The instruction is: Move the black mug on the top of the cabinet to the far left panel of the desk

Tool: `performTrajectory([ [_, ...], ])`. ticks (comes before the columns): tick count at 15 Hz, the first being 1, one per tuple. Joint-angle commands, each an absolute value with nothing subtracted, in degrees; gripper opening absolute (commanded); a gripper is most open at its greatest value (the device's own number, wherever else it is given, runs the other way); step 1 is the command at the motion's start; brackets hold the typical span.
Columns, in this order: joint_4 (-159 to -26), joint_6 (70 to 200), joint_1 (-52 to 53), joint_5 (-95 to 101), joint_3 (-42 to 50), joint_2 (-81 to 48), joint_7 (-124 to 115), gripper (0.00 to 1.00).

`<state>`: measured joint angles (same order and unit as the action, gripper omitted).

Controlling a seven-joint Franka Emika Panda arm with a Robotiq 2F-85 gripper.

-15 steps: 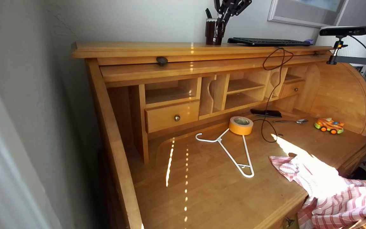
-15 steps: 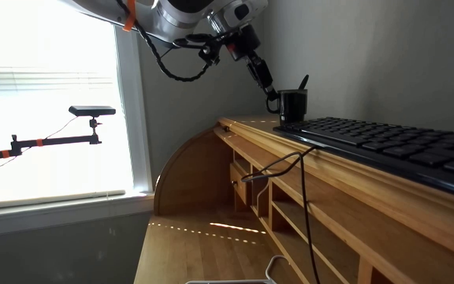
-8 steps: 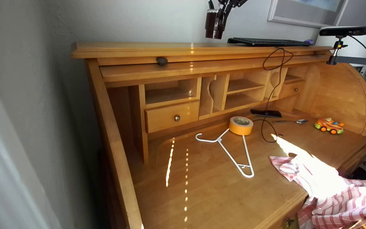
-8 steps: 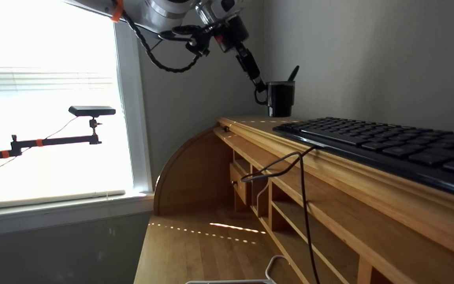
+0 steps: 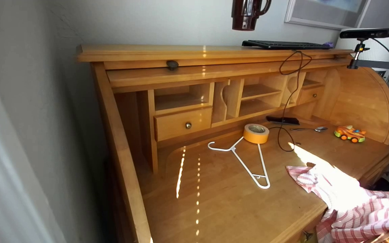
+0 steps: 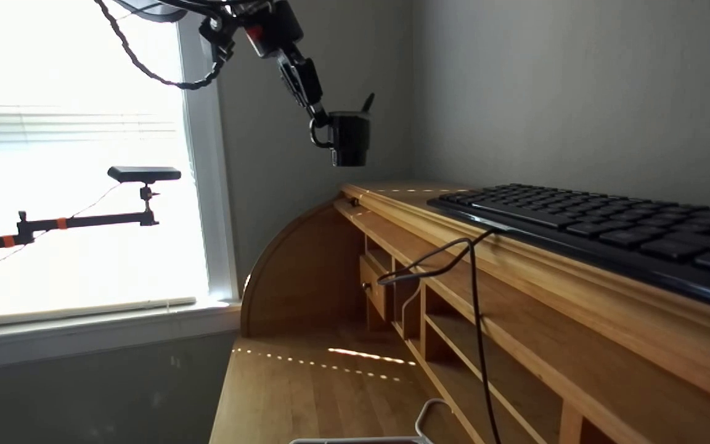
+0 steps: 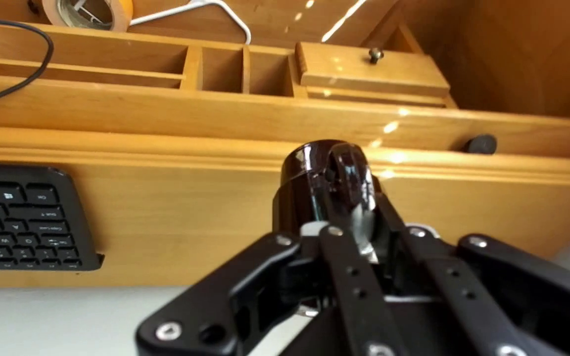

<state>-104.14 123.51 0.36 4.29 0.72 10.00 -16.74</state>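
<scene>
The walls (image 6: 546, 92) here are plain and gray, and off to one side of my gripper (image 6: 318, 116) a window (image 6: 71, 142) glows white. I have the gripper pinched on the black mug (image 6: 350, 140), up by its handle; I can't tell if it bites the rim, the handle or both. The mug hangs upright in the air at the gripper's tips, and a thin dark thing (image 6: 368, 102) pokes out of its top. Lower than the mug, and not touching it, is the long flat top of the wooden cabinet (image 5: 140, 50). A black keyboard (image 6: 595, 228) lies on that top, down and to the side of my gripper, with a cord (image 6: 476, 302) hanging down the front. Under the top I see little open boxes (image 5: 260, 91) and small drawers (image 5: 174, 125) with round knobs (image 5: 188, 125).

Well below my gripper, the desk (image 5: 228, 209) is wide, brown and smooth. Sun makes rows of bright dots (image 5: 198, 212) at its left end, by the far left panel (image 5: 164, 209). Way down there too are a white hanger (image 5: 263, 162) with a roll of tape (image 5: 256, 136) resting on it, a spoon (image 5: 320, 128), a toy car (image 5: 349, 134) and a striped cloth (image 5: 360, 206) that spills over the front edge.
</scene>
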Motion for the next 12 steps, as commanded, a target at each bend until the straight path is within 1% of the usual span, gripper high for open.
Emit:
performTrajectory([
  [1, -117.8, 128.1, 0.9, 0.3, 1.3, 19.0, -3.8, 0.04],
  [4, -125.3, 132.9, 2.1, -1.2, 1.9, 20.9, 6.2, 0.04],
  [6, -130.6, 140.0, 3.0, -1.9, 2.2, 20.3, 11.3, 0.04],
  [12, -142.6, 168.0, 3.3, -1.9, 1.4, 13.5, 9.0, 0.04],
])
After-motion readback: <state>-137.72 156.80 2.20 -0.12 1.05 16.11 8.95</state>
